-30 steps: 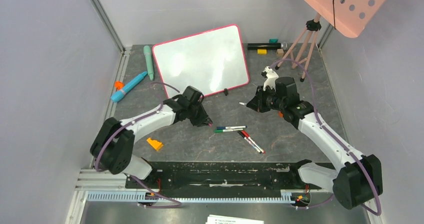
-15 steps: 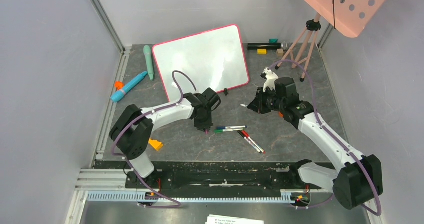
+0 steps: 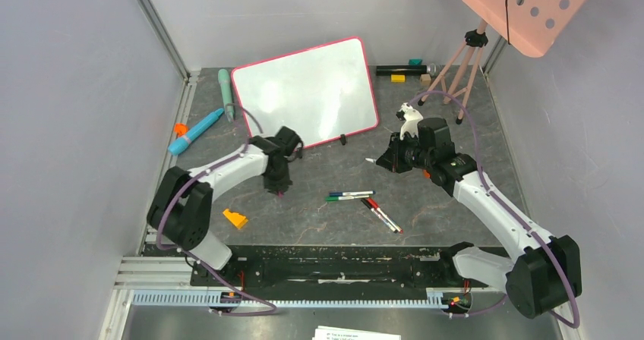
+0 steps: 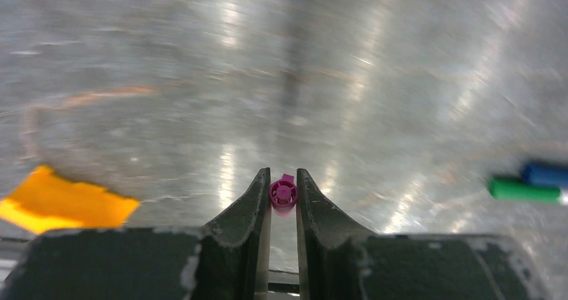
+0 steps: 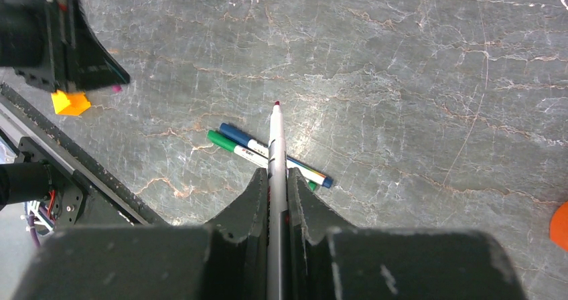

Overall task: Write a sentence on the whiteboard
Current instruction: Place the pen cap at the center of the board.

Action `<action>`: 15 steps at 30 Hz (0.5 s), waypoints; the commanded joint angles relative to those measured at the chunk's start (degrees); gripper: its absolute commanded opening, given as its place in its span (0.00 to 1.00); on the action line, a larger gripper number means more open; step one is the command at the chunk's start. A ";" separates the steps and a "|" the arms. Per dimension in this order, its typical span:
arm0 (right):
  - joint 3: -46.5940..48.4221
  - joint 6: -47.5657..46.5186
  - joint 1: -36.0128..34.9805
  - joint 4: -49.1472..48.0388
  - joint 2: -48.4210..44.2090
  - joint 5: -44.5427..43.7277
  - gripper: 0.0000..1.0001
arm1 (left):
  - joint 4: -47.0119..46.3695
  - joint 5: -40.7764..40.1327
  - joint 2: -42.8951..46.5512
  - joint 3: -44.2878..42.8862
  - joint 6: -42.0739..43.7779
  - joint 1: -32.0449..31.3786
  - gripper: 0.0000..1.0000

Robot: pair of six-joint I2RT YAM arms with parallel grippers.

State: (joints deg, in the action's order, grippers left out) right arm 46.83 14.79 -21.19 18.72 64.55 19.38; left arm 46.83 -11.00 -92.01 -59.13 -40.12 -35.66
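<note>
**Top external view: board blank, marker uncapped, writing not begun**

Status. The whiteboard lies tilted at the back middle of the table, with the left arm's wrist at its front edge. You have no sentence on it yet. I see no ink, though glare across the white face could hide a faint stroke from this height.

Right gripper: jaws pressed onto a marker. Its bare reddish tip points forward over the loose pens on the table, not at the board. The arm sits right of centre, near the board's lower right corner.

Left gripper: jaws nipped on a small magenta cap, held low over the table. An orange block shows at the lower left of its wrist view.

Judgement. The preparation looks done: pen in hand and cap off. All the writing is left. You still have to carry the tip to the board, set it down and write every word. The cap could also be set aside, or simply kept in the left jaws.

Change since the earlier frames. Half a second ago the left gripper was just beside the loose pens. It has now swung left, away from them and toward the block side, and its wrist view is smeared by that motion. The right arm, board and pens have not shifted.
</note>
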 commanded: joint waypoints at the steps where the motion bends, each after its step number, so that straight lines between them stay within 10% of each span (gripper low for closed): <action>1: 2.74 0.05 0.07 -1.99 0.00 -0.17 0.00 | 0.24 -2.29 5.57 3.86 3.04 10.25 0.02; 15: 5.35 0.15 0.09 -1.60 2.11 0.40 0.00 | -3.50 -2.64 3.75 7.13 4.86 24.18 0.13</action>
State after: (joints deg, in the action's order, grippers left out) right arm 48.95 14.96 -21.19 18.52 66.28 19.46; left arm 45.12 -12.14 -86.76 -51.42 -38.41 -13.26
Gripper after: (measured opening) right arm 0.113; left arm 0.218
